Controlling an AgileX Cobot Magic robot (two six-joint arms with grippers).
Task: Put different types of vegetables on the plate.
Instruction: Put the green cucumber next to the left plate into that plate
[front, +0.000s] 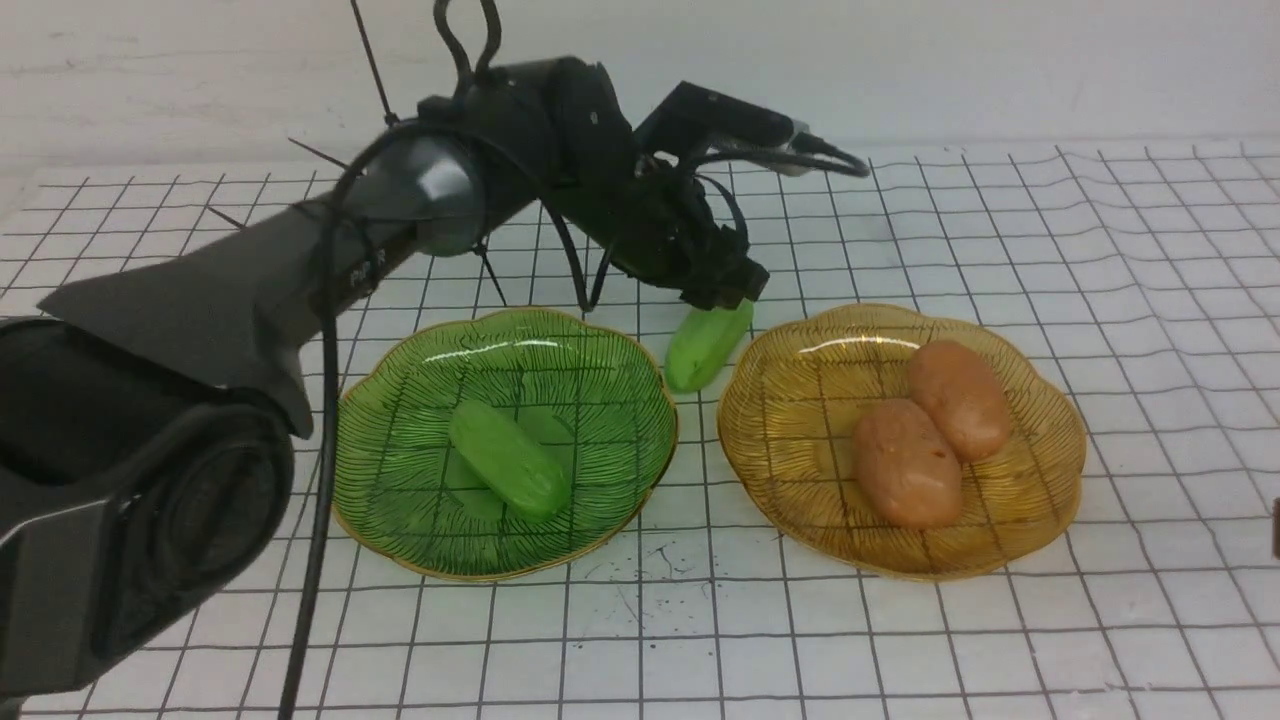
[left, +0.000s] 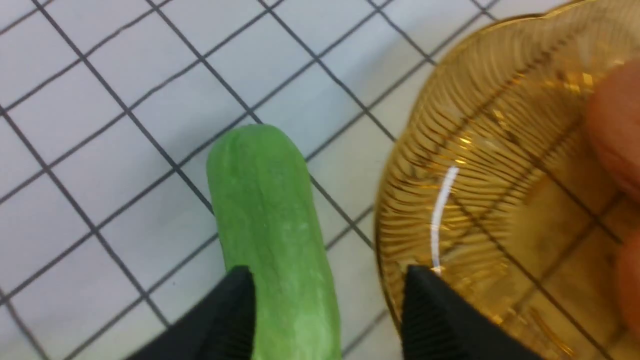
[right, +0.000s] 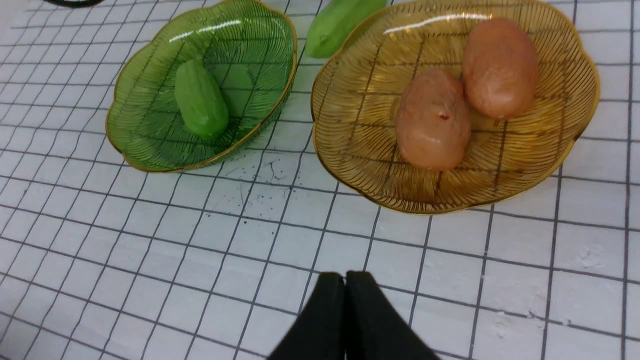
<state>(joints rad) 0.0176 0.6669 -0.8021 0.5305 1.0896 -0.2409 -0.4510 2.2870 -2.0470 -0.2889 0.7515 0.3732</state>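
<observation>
- Black against the white grid in the front view, the left arm (front: 380, 240) stretches from the near left toward the far middle with its wrist bent down. The left gripper (front: 722, 292) hangs over the far end of the loose cucumber (front: 706, 345).
- That cucumber lies on the surface (front: 900, 640) between the green plate (front: 400, 520) and the amber plate (front: 1040, 480).
- A second cucumber (front: 507, 458) lies in the green plate. A near potato (front: 906, 463) and a far potato (front: 960, 398) lie touching in the amber plate.
- Left wrist view: the left gripper (left: 328, 274) is spread wide above the loose cucumber (left: 267, 210). One finger (left: 225, 320) is in line with the cucumber's side. The other (left: 440, 320) stands apart from it, over the amber plate's (left: 500, 150) rim.
- Right wrist view: the right gripper (right: 345, 285) is clenched, fingers pressed together on nothing. It hangs above bare surface (right: 150, 250) on the near side of the amber plate (right: 350, 125).
</observation>
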